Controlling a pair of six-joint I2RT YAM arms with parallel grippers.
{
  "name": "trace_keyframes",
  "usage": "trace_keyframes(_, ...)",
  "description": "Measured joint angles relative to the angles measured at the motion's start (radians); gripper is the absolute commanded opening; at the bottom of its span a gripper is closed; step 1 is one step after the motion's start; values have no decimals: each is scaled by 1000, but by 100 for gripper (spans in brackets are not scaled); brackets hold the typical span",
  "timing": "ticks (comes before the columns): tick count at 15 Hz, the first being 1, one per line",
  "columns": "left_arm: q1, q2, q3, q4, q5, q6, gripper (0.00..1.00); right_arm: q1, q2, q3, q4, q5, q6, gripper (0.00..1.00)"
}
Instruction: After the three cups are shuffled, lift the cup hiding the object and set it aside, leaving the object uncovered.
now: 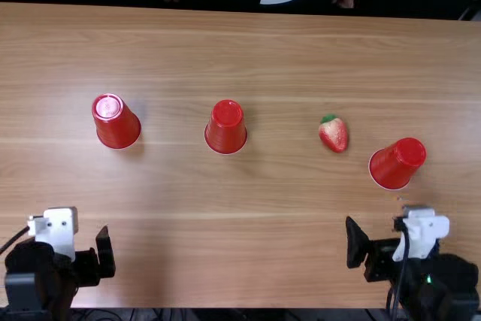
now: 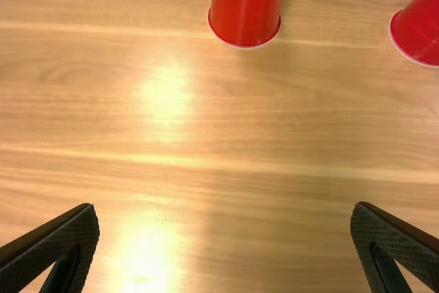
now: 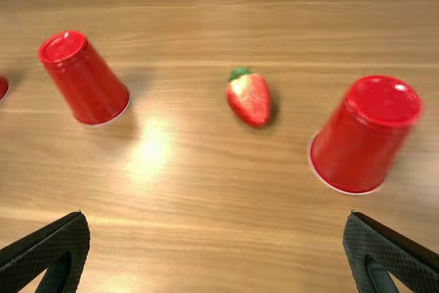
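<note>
Both arms' jaws sit spread and empty, but a stray right-arm sweep could knock the nearest cup (image 1: 397,163) onto the uncovered strawberry (image 1: 334,134).

Bright overhead light; glare patches on table (image 2: 164,94); soft shadows.

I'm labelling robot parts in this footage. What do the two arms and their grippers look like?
Both arms are black. The left gripper and right gripper each have two flat black fingers with a cross-hatched texture. Each wrist carries a white block and a black cable. A small green light shows on the right arm.
</note>
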State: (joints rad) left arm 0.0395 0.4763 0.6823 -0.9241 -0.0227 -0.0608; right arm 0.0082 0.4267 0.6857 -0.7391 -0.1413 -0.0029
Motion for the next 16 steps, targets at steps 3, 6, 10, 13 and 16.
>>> trace_keyframes(3,0,-127,-87,50,0,-8,100,-11,-195,-55,8,0,-3,100)
trace_keyframes(6,2,-299,-168,90,0,-17,100,-11,-332,-166,5,2,-6,100)
trace_keyframes(10,9,-468,-261,99,0,-22,100,-12,-420,-237,-1,3,-7,100)
trace_keyframes(13,15,-468,-277,200,0,-21,100,-44,-420,-248,80,3,-10,100)
trace_keyframes(16,15,-468,-422,528,1,-21,100,-44,-420,-378,463,3,-10,100)
